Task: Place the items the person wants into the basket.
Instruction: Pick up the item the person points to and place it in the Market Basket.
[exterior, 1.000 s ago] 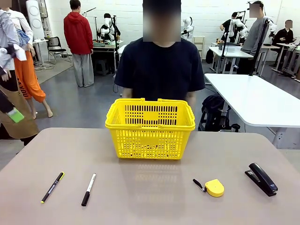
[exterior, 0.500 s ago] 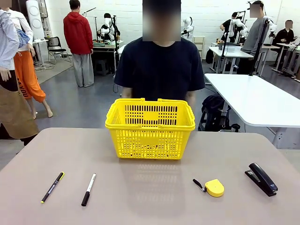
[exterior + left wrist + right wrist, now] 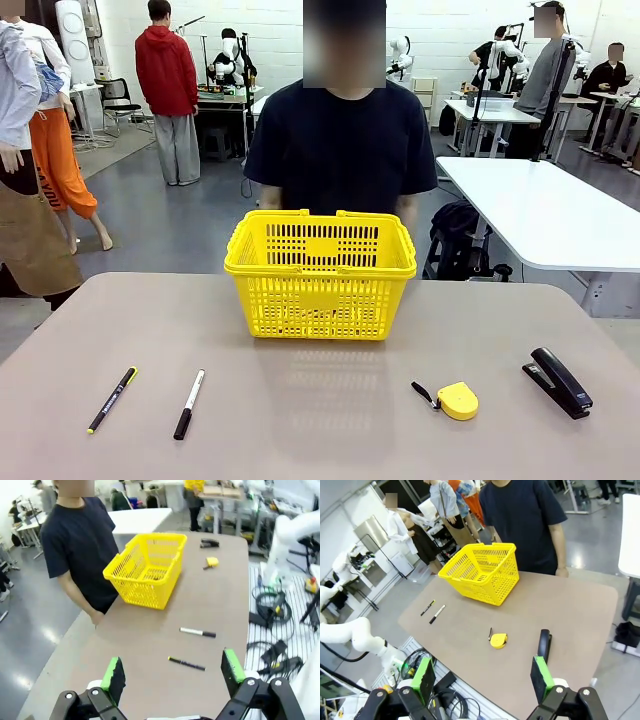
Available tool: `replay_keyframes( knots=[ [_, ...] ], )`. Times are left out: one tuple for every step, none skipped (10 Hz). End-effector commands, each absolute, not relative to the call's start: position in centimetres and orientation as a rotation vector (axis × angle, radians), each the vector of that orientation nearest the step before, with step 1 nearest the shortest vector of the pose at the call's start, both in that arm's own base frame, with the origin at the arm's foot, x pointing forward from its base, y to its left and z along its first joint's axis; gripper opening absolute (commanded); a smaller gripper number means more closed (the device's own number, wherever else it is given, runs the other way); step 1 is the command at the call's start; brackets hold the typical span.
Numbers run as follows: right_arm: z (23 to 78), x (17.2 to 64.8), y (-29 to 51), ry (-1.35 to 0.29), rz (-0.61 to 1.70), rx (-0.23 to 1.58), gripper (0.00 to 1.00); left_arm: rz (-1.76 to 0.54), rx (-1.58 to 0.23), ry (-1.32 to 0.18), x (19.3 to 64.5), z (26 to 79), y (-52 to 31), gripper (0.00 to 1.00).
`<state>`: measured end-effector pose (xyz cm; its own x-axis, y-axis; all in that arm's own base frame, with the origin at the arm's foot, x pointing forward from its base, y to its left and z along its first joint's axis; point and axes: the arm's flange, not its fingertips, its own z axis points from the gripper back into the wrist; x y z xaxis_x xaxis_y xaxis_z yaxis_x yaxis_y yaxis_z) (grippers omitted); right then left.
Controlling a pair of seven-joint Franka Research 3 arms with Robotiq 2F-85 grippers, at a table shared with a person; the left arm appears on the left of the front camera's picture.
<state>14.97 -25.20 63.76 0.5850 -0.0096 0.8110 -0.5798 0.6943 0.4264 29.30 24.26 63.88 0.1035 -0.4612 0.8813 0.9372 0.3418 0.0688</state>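
Nothing on the table point(image 3: 320, 450) has moved: pen point(image 3: 111, 400) and marker point(image 3: 189, 404) lie left of the basket point(image 3: 320, 275); left pincer point(image 3: 172, 656) and right pincer point(image 3: 481, 660) gape wide, empty.

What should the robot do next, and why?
Probably wait for the person to show which item they want, and hold the left gripper back. Its jaws stand open and hold nothing. The pen lies on the table straight ahead of it, beside the marker, and the basket waits farther along by the person. The person's hand hangs down and points at nothing.
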Motion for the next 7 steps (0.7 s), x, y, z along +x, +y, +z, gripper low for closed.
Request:
replay_keyframes(
  knots=[
    [63.9,15.1,-25.1,-0.915,0.391,0.759,1.00,-1.234,-0.475,-0.920,28.7,63.7,24.2,1.00],
    [63.9,15.1,-25.1,-0.915,0.391,0.759,1.00,-1.265,-0.467,-0.901,28.3,63.0,23.9,1.00],
    [63.9,15.1,-25.1,-0.915,0.391,0.759,1.00,-1.272,-0.489,-0.907,27.9,62.7,23.7,1.00],
    [63.9,15.1,-25.1,-0.915,0.391,0.759,1.00,-1.267,-0.497,-0.909,27.6,62.6,23.7,1.00],
    [63.9,15.1,-25.1,-0.915,0.391,0.759,1.00,-1.225,-0.503,-0.926,27.3,62.7,23.5,1.00],
    [63.9,15.1,-25.1,-0.915,0.391,0.759,1.00,-1.164,-0.510,-0.953,26.8,62.7,23.3,1.00],
    [63.9,15.1,-25.1,-0.915,0.391,0.759,1.00,-1.246,-0.499,-0.899,27.8,62.9,24.1,1.00]
  ],
)
